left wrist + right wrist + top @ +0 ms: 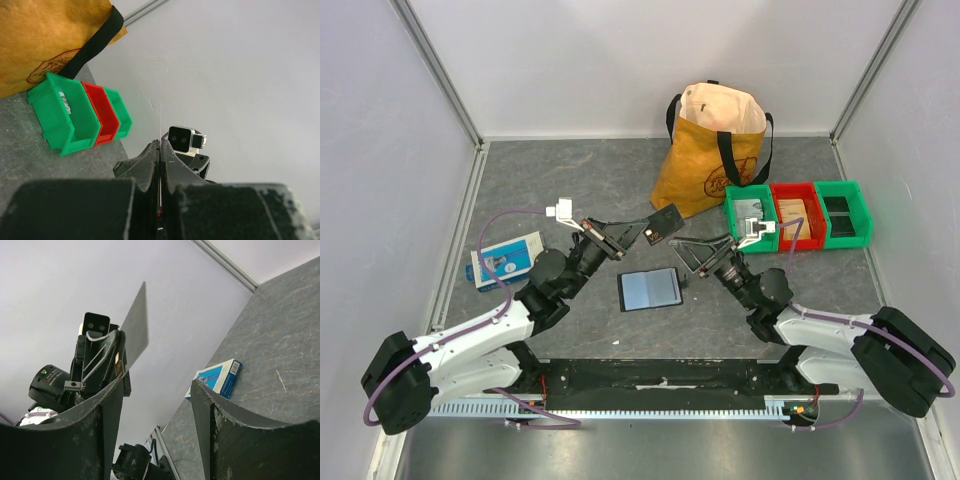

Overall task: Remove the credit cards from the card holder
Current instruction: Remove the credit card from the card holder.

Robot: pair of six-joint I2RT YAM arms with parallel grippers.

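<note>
Two views tell you different things. Overhead, the flat black card holder (650,290), its face pale blue-grey, lies at 6 o'clock from the thin dark card (666,221) pinched by your left gripper (644,233). The right wrist view shows your right gripper (157,385) with jaws parted and empty.

Your left gripper (160,150) was clamped on a thin card (160,120), seen edge-on. Beyond it, a red bin (102,112) stood between two green bins (62,120), beside a tan bag (45,35).

Card holder (622,291) flat on table — card (665,222) aloft
</note>
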